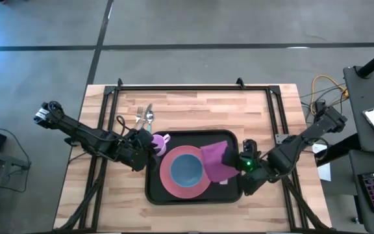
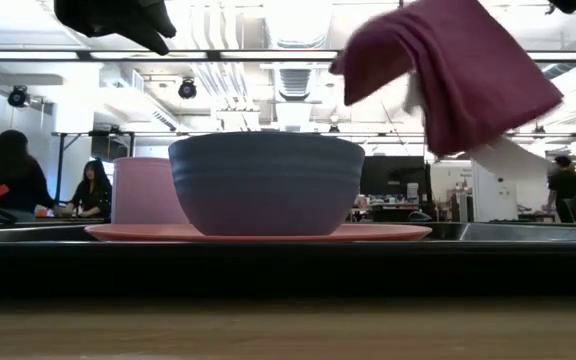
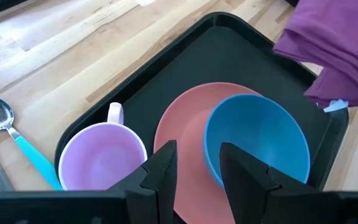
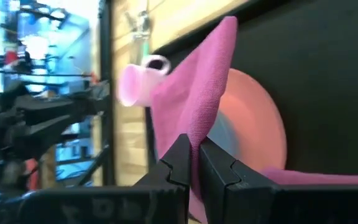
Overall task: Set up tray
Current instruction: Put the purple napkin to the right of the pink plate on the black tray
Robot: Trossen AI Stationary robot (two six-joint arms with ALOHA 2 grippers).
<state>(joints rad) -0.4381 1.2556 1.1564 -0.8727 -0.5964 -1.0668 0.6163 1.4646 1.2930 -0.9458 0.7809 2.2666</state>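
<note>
Overhead view straight down, low view level at table edge, wrist views close, all sharing the tray (image 1: pixel 229 194)

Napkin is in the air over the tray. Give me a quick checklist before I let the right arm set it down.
1. Grip on the purple napkin: ok, the right gripper is shut on a fold of it.
2. Napkin clear of the dishes: ok in the low view, where it hangs above the blue bowl.
3. Free spot on the black tray: ok, bare tray floor shows on the right arm's side of the pink plate.
4. Left gripper out of the way: cannot tell, it hangs empty and part open above the lilac mug and the plate.
5. Cutlery: not ok, not yet on the tray.
</note>
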